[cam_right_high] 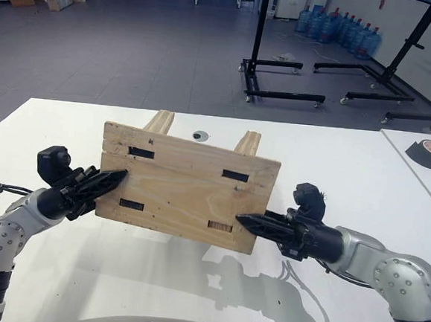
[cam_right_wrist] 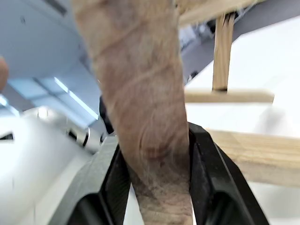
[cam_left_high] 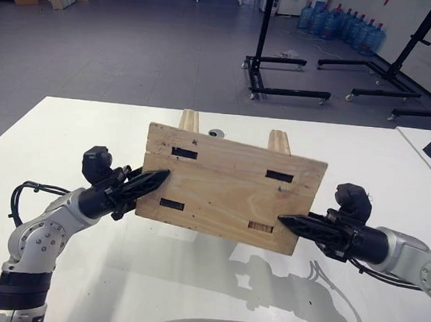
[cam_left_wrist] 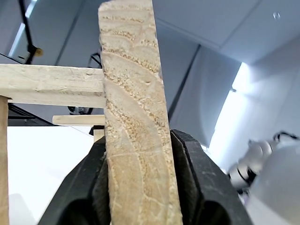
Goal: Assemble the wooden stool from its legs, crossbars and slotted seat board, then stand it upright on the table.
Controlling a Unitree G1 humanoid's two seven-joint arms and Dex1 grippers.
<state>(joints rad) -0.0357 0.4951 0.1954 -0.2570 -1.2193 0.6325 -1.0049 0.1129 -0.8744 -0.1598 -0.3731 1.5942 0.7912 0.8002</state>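
rough bare wood seat board (cam_left_high: 228,195), matt

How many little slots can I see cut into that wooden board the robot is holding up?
4, all in the seat board: upper left slot, upper right slot, lower left slot, lower right slot, which looks filled with wood. None seems hidden.

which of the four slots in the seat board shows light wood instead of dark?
The slot nearest the right pincer on the seat board: it is filled with light wood, the other three are dark.
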